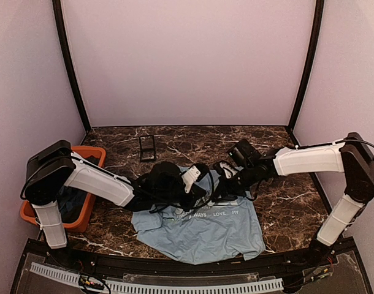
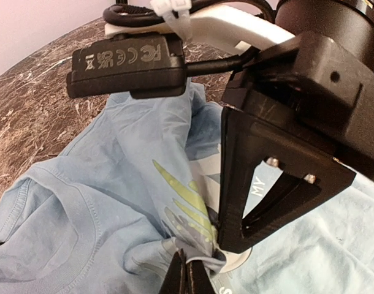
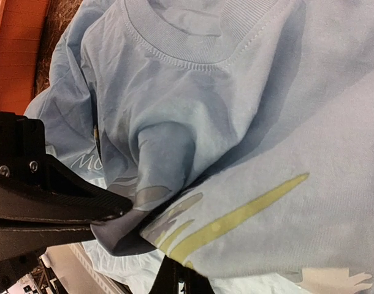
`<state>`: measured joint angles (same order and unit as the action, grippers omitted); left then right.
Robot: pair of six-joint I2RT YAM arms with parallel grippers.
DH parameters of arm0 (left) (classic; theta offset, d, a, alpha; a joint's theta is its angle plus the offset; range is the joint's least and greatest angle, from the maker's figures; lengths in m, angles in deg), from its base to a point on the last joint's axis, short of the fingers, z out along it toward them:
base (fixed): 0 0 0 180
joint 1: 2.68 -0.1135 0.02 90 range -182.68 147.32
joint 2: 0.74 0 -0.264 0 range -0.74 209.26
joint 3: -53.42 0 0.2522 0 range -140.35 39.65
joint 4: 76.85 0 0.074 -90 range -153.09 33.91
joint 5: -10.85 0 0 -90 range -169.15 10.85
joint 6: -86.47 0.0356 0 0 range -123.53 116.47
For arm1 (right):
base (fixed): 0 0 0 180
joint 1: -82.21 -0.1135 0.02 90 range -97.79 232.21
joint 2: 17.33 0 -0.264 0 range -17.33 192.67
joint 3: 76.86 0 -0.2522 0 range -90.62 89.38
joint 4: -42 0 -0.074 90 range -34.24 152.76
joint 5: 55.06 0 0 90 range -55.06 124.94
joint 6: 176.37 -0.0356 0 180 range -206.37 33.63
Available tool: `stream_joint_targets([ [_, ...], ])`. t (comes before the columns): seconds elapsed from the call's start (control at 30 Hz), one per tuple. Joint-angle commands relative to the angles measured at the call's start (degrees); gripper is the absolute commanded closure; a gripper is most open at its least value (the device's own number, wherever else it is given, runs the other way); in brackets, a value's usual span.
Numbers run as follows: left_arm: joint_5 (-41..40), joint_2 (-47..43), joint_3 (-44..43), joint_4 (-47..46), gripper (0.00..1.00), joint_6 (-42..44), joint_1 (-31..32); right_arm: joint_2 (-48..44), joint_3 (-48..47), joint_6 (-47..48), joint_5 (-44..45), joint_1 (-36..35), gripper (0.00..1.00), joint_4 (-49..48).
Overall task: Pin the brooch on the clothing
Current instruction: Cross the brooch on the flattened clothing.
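Pinching one raised fold of the shirt (image 1: 205, 236) that lies beneath them on the tabletop (image 1: 285, 202), the left tool (image 2: 186, 277) and right tool (image 3: 179, 280) are both pressed together, tip to tip. Only the wrist views show this fold. The brooch cannot be made out.

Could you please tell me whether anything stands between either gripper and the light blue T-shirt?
Nothing visible does: the left gripper and the right gripper are both shut directly on raised folds of the light blue T-shirt.
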<state>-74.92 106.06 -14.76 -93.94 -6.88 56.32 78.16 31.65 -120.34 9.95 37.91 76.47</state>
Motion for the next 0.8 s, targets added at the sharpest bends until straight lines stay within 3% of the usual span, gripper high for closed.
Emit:
stream_joint_targets([
  [0.0,1.0,-4.0,1.3,-4.9,0.99,0.3,0.2,-3.7,2.0,-0.2,-1.2,1.6,1.00,-1.0],
  [0.4,0.4,-3.0,1.6,-6.4,0.99,-0.5,0.2,-4.3,2.1,3.2,1.4,1.8,1.00,3.1],
  [0.53,0.6,-3.0,1.9,-6.5,0.99,-0.4,0.2,-6.6,3.7,0.4,-0.1,2.9,1.00,0.5],
  [0.77,0.5,-3.3,2.9,-6.9,0.99,-0.4,0.2,-10.7,4.0,-4.2,4.9,6.1,1.00,0.4],
])
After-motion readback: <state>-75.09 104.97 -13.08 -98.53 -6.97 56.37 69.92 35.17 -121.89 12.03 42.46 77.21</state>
